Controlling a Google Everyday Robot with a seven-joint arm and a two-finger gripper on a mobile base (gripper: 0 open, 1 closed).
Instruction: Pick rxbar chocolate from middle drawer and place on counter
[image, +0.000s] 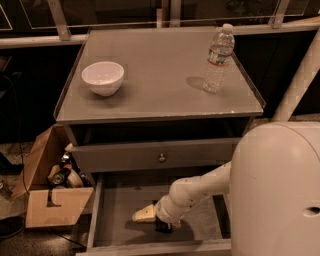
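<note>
The middle drawer (117, 207) is pulled open below the counter (160, 85), its grey floor showing. My gripper (145, 215) is down inside the drawer, low over the floor near its middle, with its pale tip pointing left. A small black shape (163, 228) lies right under the gripper's wrist; it looks like the rxbar chocolate, mostly hidden. I cannot tell whether it is held.
A white bowl (103, 77) stands at the counter's left and a clear water bottle (218, 59) at its right. The upper drawer front with a brass knob (161, 158) sits above the open drawer. A cardboard box (50, 200) of clutter is on the floor at left. My arm's white housing (277, 195) fills the lower right.
</note>
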